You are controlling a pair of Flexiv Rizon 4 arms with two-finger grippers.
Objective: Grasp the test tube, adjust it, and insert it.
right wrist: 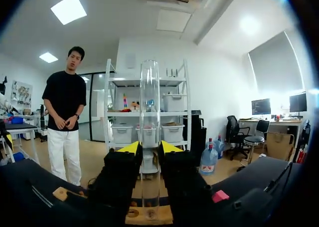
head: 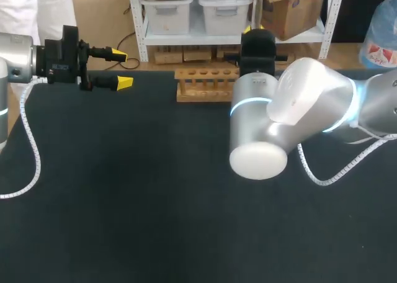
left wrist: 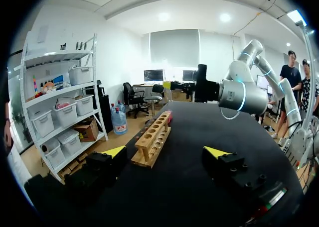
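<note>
While both arms hang over it, counter point(head: 124, 202): a black surface that carries one wooden rack near its far edge.
Rack point(head: 206, 84): a pale wooden stand of two boards, lying lengthwise along the counter's far edge, with a row of round holes point(left wrist: 153, 131) in its top board. From the left wrist it lies ahead of the left jaws, its near end close to the left finger.
Test tube point(right wrist: 149, 132): clear glass, upright, held between the right arm's two fingers. It rises well above their yellow tips. Its lower end reaches down to the rack's top board at one of the holes, but whether it has entered the hole cannot be told. In the head view its lower part is hidden behind the right arm.
Right jaws: pinching the test tube, one black finger pressed against each side of the glass, the yellow fingertips point(right wrist: 130, 147) just beside it.
Right arm point(head: 291, 109): comes in from the right. Its silver elbow bulks over the middle of the counter, and its black wrist stands at the rack's right end.
Left jaws: spread wide and gripping nothing, the yellow fingertips point(head: 124, 82) well apart from each other.
Left arm point(head: 18, 56): comes in from the left, held level above the counter's far left corner. Its fingers point along the far edge toward the rack and are well apart from it.
Cable point(head: 32, 152): a white coiled lead hanging from the left arm; a similar one loops under the right arm.
</note>
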